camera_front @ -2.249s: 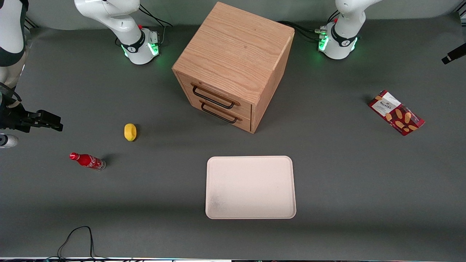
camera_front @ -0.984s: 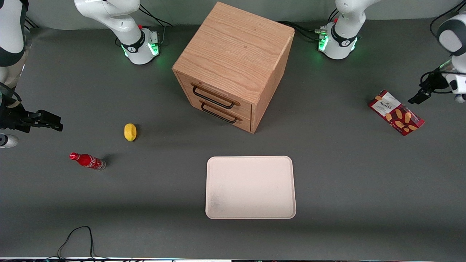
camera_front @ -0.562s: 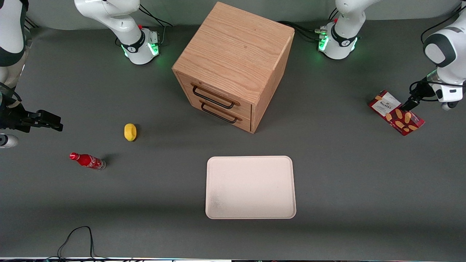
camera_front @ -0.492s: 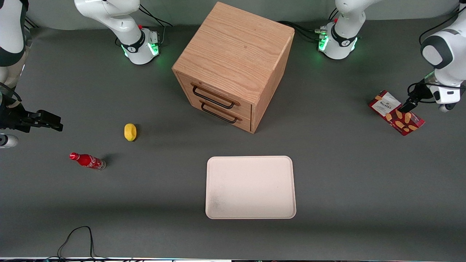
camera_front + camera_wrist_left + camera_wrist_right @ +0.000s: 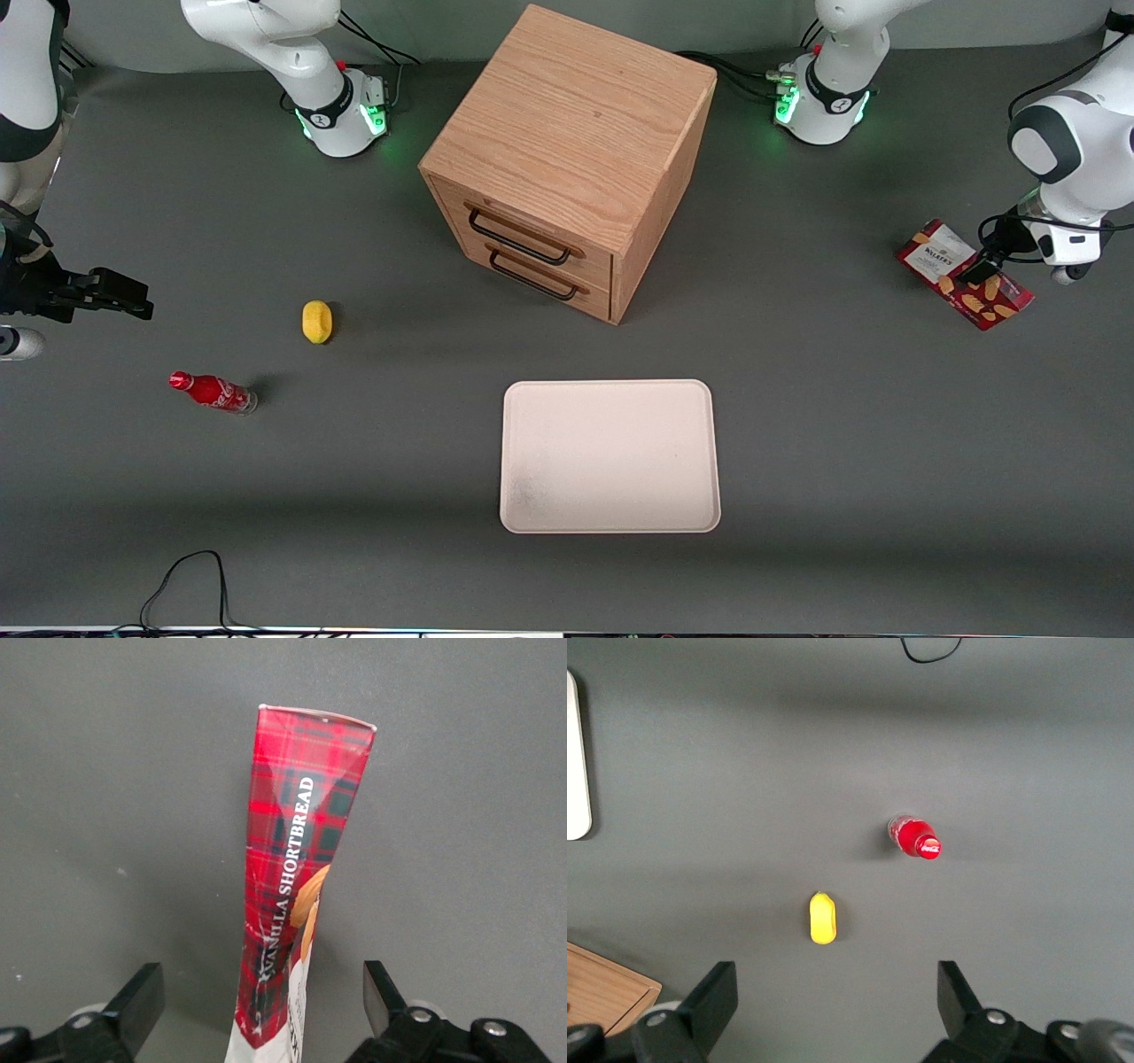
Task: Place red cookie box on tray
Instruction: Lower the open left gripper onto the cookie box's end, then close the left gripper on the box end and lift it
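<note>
Fingers (image 5: pixel 142 1005) spread wide, now straddling red cookie box (image 5: pixel 297 877); box unmoved, tray (image 5: pixel 609 456) bare.

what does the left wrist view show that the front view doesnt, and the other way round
Only the left wrist view: the cookie box's narrow tartan side, printed "vanilla shortbread", between the open gripper's fingers.

Only the front view: the tray, the wooden drawer cabinet, the lemon, the soda bottle, and the box's cookie-printed face.

Both: the cookie box standing on the grey table, with the gripper at it.
</note>
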You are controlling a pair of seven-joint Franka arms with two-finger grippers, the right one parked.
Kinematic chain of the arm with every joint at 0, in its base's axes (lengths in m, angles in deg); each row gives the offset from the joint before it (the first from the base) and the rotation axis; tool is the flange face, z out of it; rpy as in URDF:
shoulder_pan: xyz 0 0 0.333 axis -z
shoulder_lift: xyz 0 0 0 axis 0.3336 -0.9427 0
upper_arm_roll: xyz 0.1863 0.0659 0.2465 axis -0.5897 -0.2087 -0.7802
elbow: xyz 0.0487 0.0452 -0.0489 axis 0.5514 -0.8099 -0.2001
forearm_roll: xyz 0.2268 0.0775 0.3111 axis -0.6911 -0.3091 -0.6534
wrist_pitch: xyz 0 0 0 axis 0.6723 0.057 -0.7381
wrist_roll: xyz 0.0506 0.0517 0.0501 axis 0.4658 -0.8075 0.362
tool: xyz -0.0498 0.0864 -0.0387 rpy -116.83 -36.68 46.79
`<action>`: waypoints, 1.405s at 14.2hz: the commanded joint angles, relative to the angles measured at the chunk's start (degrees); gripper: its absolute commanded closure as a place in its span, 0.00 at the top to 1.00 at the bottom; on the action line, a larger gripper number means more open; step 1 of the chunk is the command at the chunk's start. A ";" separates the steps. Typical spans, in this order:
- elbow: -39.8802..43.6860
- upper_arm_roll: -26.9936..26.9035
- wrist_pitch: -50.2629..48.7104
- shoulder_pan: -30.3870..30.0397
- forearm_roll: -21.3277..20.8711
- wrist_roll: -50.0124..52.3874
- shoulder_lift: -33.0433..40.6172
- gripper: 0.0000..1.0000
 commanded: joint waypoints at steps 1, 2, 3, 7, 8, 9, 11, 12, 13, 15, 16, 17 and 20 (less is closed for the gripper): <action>-0.40 -0.13 0.70 0.03 0.44 0.64 0.27 0.63; -0.31 -0.22 0.53 -0.06 0.44 0.64 0.35 0.33; -0.31 -0.22 0.53 0.03 0.44 0.64 0.36 0.10; 0.39 -0.22 -1.31 0.03 0.35 0.20 1.14 0.00; 1.79 -0.22 -3.84 0.12 0.35 0.20 1.76 0.00; 3.19 -0.22 -7.35 0.12 0.09 0.11 2.89 0.00; 5.83 -0.22 -14.38 0.21 0.00 -0.32 6.14 0.00; 7.58 -0.22 -18.24 0.12 0.00 -0.76 7.90 0.00; 9.43 -0.31 -22.37 0.03 0.00 -1.72 9.57 0.00; 15.21 -0.39 -32.47 0.03 0.00 -2.17 12.65 0.00; 19.16 -0.39 -37.91 0.12 0.00 -2.17 13.53 0.00; 23.90 -0.39 -43.54 0.12 0.00 -2.17 14.06 0.00; 37.35 -0.39 -55.86 0.12 -0.08 -2.26 13.98 0.00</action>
